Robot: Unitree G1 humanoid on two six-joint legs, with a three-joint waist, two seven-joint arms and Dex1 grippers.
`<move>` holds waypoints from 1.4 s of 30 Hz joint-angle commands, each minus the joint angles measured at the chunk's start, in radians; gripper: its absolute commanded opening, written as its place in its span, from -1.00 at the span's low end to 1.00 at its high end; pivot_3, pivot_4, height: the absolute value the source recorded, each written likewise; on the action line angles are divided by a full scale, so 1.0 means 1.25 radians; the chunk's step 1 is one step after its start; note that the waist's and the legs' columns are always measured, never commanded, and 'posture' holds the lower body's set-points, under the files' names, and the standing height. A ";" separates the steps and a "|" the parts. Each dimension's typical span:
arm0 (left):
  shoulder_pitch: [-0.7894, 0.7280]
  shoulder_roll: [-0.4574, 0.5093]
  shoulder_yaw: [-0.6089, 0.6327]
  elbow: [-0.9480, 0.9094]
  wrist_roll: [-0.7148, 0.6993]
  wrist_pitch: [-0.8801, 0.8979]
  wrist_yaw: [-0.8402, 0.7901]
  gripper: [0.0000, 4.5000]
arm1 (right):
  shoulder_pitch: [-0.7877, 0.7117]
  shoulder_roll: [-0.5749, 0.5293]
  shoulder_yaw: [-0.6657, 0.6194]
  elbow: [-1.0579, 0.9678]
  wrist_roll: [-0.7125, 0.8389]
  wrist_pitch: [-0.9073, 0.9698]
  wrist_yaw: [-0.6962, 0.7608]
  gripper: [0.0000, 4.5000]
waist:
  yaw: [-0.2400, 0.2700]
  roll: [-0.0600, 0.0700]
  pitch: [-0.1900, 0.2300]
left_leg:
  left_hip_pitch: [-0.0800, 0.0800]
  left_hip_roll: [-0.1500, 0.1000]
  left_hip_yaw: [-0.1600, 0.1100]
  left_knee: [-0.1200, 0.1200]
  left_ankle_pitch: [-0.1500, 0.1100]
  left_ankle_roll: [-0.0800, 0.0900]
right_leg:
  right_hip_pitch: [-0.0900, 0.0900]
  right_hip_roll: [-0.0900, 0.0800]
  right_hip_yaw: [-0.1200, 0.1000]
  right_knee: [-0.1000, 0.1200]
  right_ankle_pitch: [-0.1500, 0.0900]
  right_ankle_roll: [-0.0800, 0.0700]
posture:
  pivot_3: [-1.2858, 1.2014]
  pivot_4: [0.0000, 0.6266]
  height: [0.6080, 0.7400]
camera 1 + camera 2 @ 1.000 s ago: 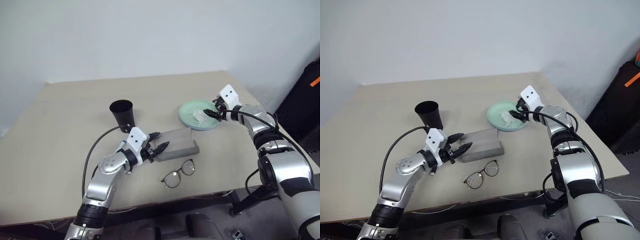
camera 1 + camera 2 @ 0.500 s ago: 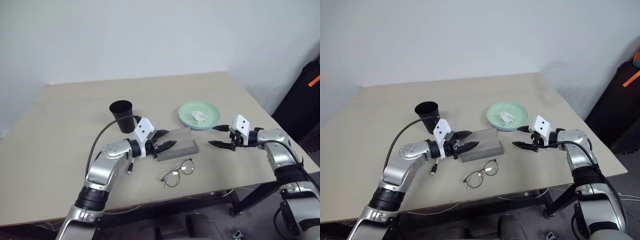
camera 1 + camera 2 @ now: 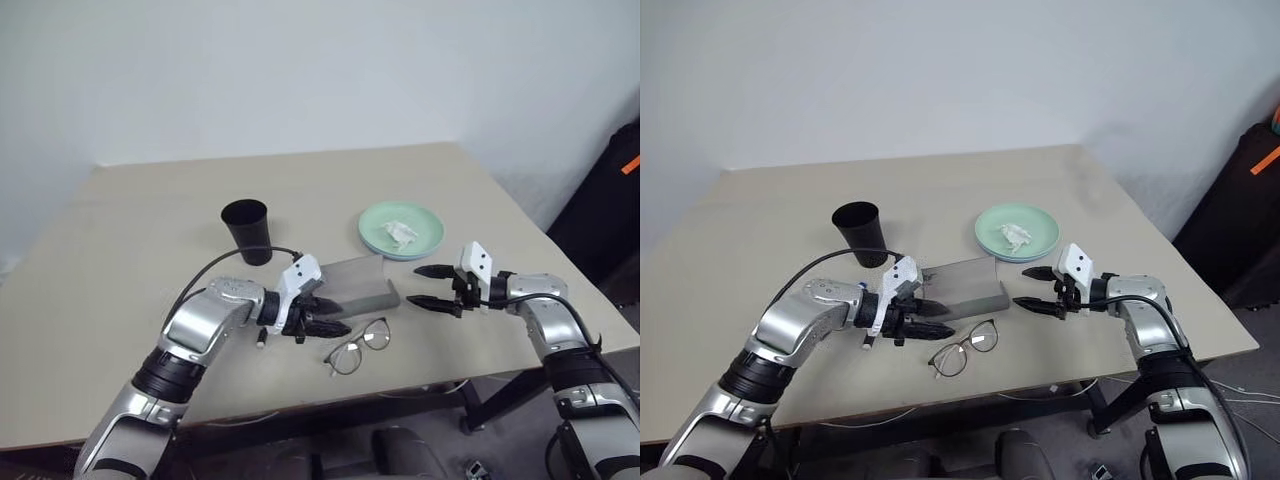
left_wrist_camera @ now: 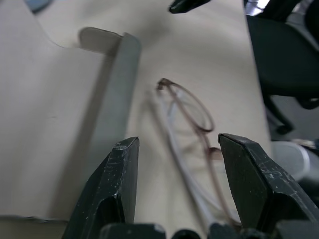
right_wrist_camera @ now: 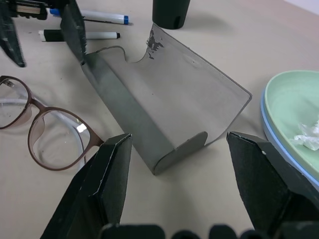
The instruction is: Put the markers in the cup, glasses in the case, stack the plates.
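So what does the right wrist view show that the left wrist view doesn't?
Right wrist view alone: two markers lying on the table, the black cup, and the mint green plate stacked on the blue one, with a crumpled tissue in it. Left wrist view alone: dark chair parts past the table edge. Both share the grey case, the glasses beside it, and the beige table.

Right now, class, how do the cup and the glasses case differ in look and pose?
The cup is black, round and tapered, while the case is grey, oblong and flat. The cup stands upright with its mouth up; the case lies low on its side. The cup sits farther back; the case lies right behind the glasses. Both rest untouched on the table.
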 commanded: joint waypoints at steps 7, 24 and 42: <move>-0.051 -0.005 -0.025 0.022 -0.063 0.121 -0.038 0.17 | 0.004 0.013 -0.005 -0.038 0.010 -0.013 -0.037 0.46 | -0.002 0.000 0.000 | 0.000 0.000 0.000 0.000 0.000 0.000 | 0.000 0.000 0.000 0.000 0.000 0.000 | 0.03 -1.00 1.00; -0.057 -0.053 -0.085 0.087 -0.042 0.123 -0.004 0.00 | 0.012 0.010 -0.004 -0.040 0.004 -0.025 -0.066 0.47 | 0.000 0.000 0.000 | 0.000 0.000 0.000 0.000 0.000 0.000 | 0.000 0.000 0.001 0.000 0.000 0.000 | 0.03 -1.00 1.00; -0.061 -0.063 -0.061 0.087 -0.042 0.076 0.005 -0.98 | 0.001 0.013 0.013 -0.023 -0.010 -0.040 -0.081 0.47 | 0.000 0.000 0.000 | 0.000 -0.001 0.000 0.000 0.000 0.000 | 0.000 0.000 0.001 0.000 0.000 0.000 | 0.03 -1.00 1.00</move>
